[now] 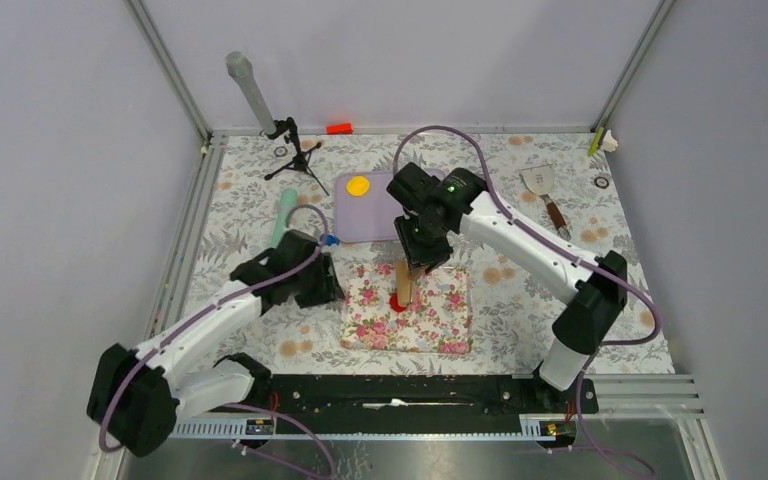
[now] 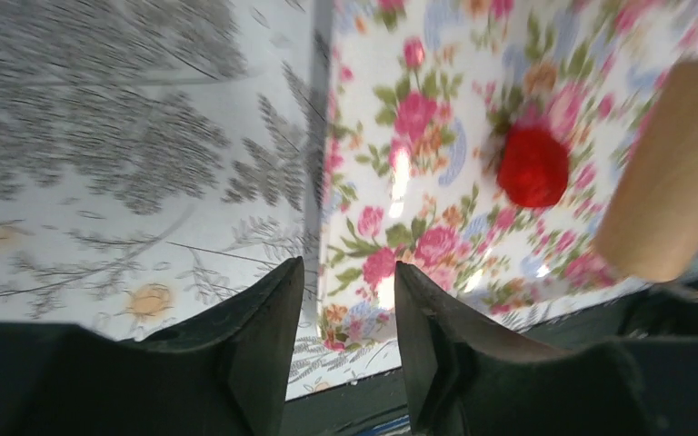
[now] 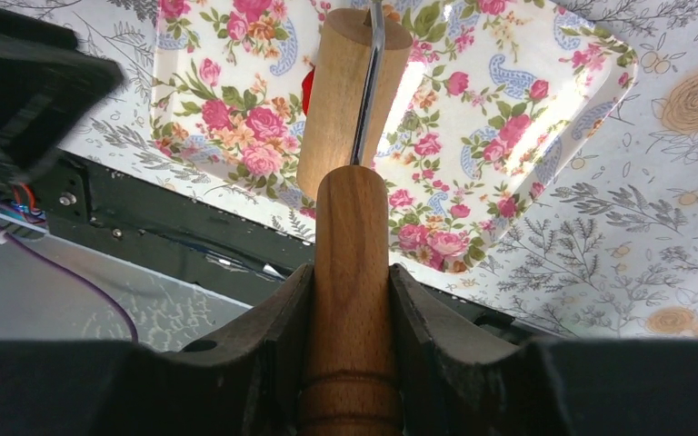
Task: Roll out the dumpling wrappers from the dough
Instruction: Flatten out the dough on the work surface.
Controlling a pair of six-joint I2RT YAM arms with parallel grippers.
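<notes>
- One yellow wrapper (image 1: 358, 186) lies finished on the lilac board (image 1: 362, 224); the red dough (image 2: 533, 166) is a lump on the floral mat (image 1: 430, 325), not yet flattened.
- Right pincer (image 3: 350, 282) clamps the rolling pin (image 3: 352, 227) handle; left pincer (image 2: 350, 272) stands open, empty.
- Whether pin touches dough is hidden; the left wrist view is blurred.

No legible text, label, brand or number anywhere.

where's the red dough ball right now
In the top view the red dough ball sits on the floral mat, left of centre, just left of the wooden rolling pin's lower end.
</notes>
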